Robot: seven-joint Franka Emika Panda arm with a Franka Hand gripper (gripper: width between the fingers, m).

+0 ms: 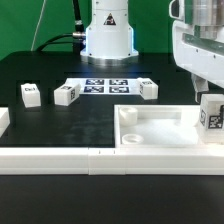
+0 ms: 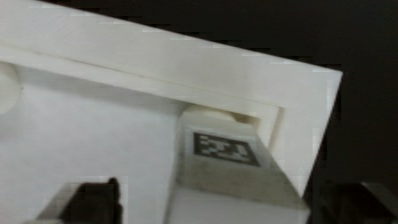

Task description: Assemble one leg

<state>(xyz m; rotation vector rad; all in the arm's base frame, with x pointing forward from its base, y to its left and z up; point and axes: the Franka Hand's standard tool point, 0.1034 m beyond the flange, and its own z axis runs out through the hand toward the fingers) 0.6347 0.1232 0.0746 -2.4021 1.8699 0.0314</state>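
Observation:
One leg point(image 1: 212, 114), a stubby white block with a square tag, stands at the right corner of the large white tray-like part point(image 1: 160, 128). My gripper point(image 1: 205, 92) hangs right over it. In the wrist view the leg point(image 2: 228, 150) lies between my two dark fingers point(image 2: 93, 200), with a gap on each side. The gripper point(image 2: 222, 205) is open around it. The leg's far end sits against the tray's corner point(image 2: 107, 70). Three more legs lie on the black table: one point(image 1: 30, 94), a second point(image 1: 66, 94) and a third point(image 1: 149, 89).
The marker board point(image 1: 105, 85) lies in front of the robot base point(image 1: 108, 35). A long white border bar point(image 1: 60, 158) runs along the front, and another white piece point(image 1: 3, 121) is at the exterior view's left edge.

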